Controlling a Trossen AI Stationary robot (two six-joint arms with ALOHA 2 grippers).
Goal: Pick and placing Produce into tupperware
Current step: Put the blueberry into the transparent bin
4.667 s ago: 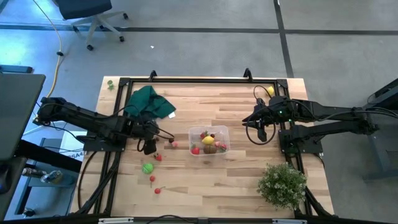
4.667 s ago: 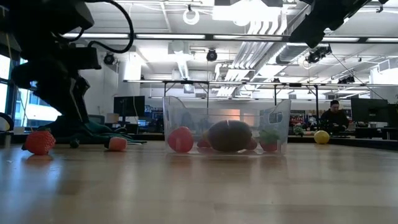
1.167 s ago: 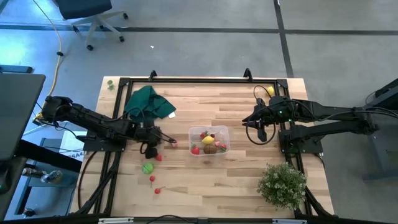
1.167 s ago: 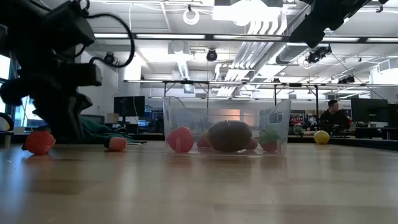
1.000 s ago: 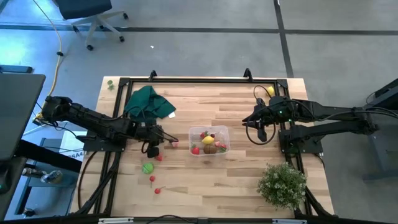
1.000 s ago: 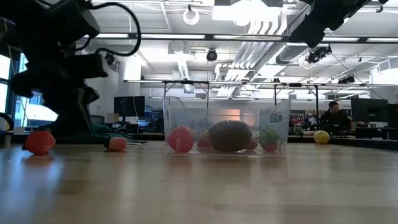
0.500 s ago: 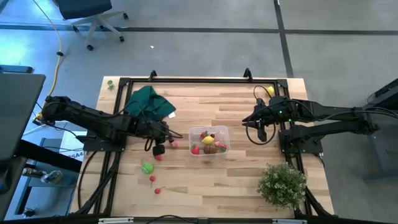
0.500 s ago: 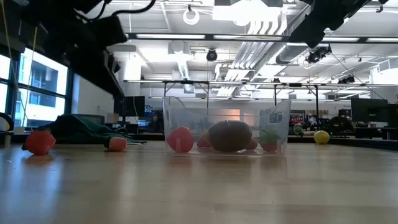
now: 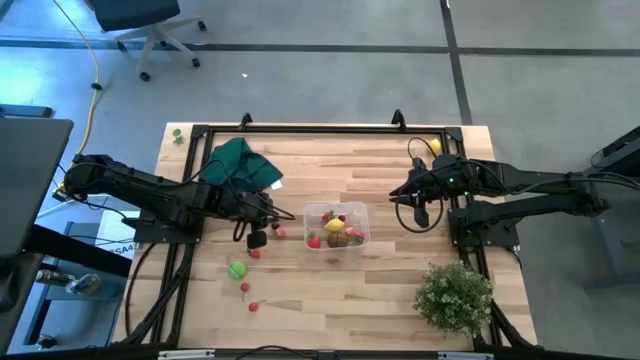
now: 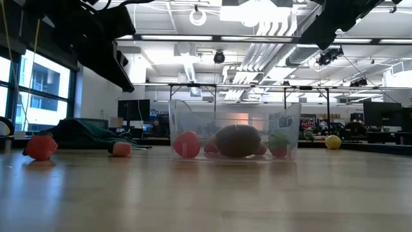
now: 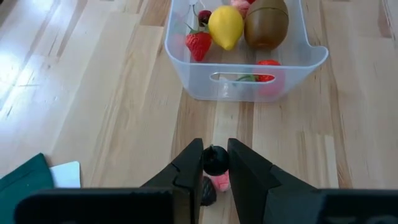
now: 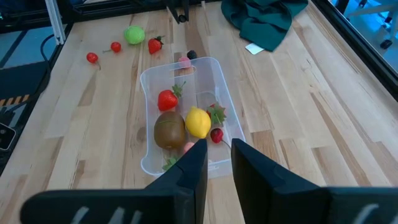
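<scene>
Gripping a small dark berry point(image 11: 216, 160), my left gripper point(image 11: 214, 163) is hovering left of the tupperware point(image 9: 337, 227). My right gripper point(image 12: 216, 163) is waiting at centre-right, fingers nearly together, grasping nothing.

Bare wood lies between the left gripper point(image 11: 215, 163) and the tupperware point(image 9: 360, 215); only a pink piece point(image 11: 220, 182) and a blackberry sit on the table under the fingers. Tub top is open, contents low. Left of the tub: green cloth point(image 9: 238, 166) at the back, loose produce point(image 9: 237, 270) toward the front. Leafy plant point(image 9: 455, 296) blocks the front right corner. Right gripper point(image 9: 417, 214) hangs right of the tub, open boards between.
</scene>
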